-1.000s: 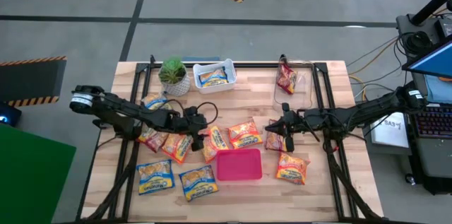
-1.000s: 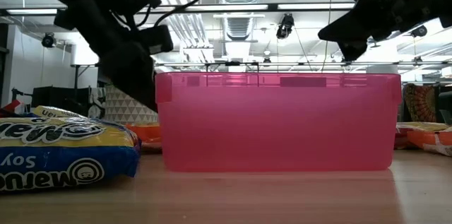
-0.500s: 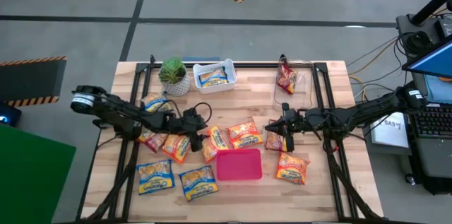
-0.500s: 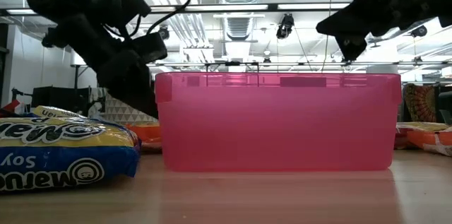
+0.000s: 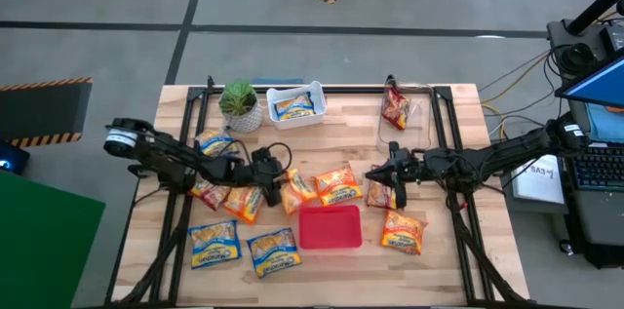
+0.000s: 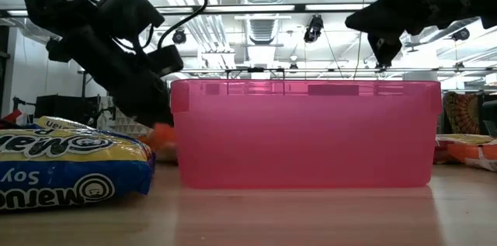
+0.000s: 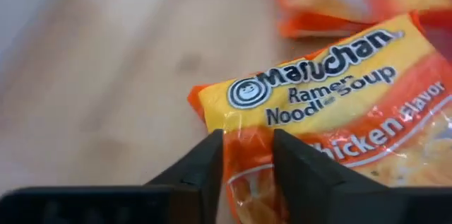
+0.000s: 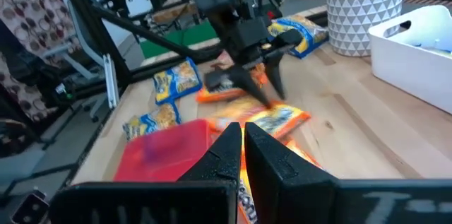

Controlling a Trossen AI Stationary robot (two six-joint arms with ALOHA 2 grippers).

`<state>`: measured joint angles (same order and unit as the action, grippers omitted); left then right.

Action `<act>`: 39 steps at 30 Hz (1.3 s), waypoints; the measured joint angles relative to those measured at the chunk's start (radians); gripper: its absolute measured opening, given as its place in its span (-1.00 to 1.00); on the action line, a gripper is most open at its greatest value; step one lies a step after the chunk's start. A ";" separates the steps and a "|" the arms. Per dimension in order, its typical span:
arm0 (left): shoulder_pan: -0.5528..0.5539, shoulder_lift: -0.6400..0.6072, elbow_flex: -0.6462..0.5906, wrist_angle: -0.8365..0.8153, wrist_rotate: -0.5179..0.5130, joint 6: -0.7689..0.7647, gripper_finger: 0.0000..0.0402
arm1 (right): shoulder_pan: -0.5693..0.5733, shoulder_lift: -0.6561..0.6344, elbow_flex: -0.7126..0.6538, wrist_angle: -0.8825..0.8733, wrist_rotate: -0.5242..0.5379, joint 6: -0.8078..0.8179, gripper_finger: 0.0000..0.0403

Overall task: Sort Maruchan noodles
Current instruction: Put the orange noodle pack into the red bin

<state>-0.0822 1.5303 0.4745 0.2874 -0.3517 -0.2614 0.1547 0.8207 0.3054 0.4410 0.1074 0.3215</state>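
The left end effector (image 5: 276,188) sits low over the middle of the desk (image 5: 458,153), its two fingers (image 7: 205,164) pinching the corner of an orange chicken-flavour packet (image 7: 332,111), as the left wrist view shows plainly: crinkled wrapper fills the narrow gap between the dark fingers. In the high view this packet (image 5: 297,187) lies just behind the pink bin (image 5: 330,227), beside another orange packet (image 5: 338,183). The step in hand looks like the pick: the grip is taken on the edge of the wrapper and the packet is already moving with the fingers. The next move likely calls for raising the packet clear of its neighbour and carrying it to whichever bin holds its flavour; a corner pinch on slick plastic could slip or let the packet swing, so a steady lift seems wise. The right end effector (image 5: 382,177) hovers right of centre with its fingers pressed together, above a dark red packet (image 5: 379,195), and I cannot tell whether it touches it. Farther out, blue-and-yellow packets (image 5: 214,243) lie at the front left, one blue packet rests in the white bin (image 5: 294,104), one red packet stands in the clear bin (image 5: 405,114), and a potted plant (image 5: 239,102) sits at the back.
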 joint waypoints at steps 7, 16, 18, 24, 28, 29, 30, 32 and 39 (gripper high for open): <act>0.001 -0.040 0.021 -0.015 -0.215 -0.018 -0.90 | 0.000 0.000 0.000 -0.001 0.000 0.050 -0.95; -0.001 -0.116 0.021 -0.028 0.115 0.156 -0.83 | 0.000 0.000 0.000 -0.001 0.000 0.029 -0.95; -0.004 -0.118 0.021 -0.036 0.162 0.172 -0.72 | 0.000 0.000 0.000 -0.002 0.000 0.027 -0.95; -0.040 -0.118 0.021 -0.067 0.127 0.217 -0.17 | 0.000 0.000 0.000 -0.002 0.000 0.027 -0.95; -0.064 -0.118 0.021 -0.067 0.050 0.278 0.13 | 0.000 0.000 0.000 -0.002 0.000 0.020 -0.95; -0.065 -0.118 0.021 -0.067 0.048 0.279 0.17 | 0.000 0.000 0.000 -0.002 0.000 0.020 -0.95; -0.065 -0.118 0.021 -0.066 0.046 0.279 0.18 | 0.000 0.000 0.000 -0.002 0.000 0.019 -0.95; -0.065 -0.118 0.021 -0.066 0.026 0.279 0.18 | 0.000 0.000 0.000 -0.003 0.000 0.019 -0.95; -0.067 -0.091 0.021 -0.042 -0.001 0.266 0.05 | 0.000 0.000 0.000 -0.006 -0.001 0.018 -0.95</act>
<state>-0.1494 1.4398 0.4950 0.2458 -0.3526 0.0044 0.1547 0.8211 0.3050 0.4353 0.1067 0.3396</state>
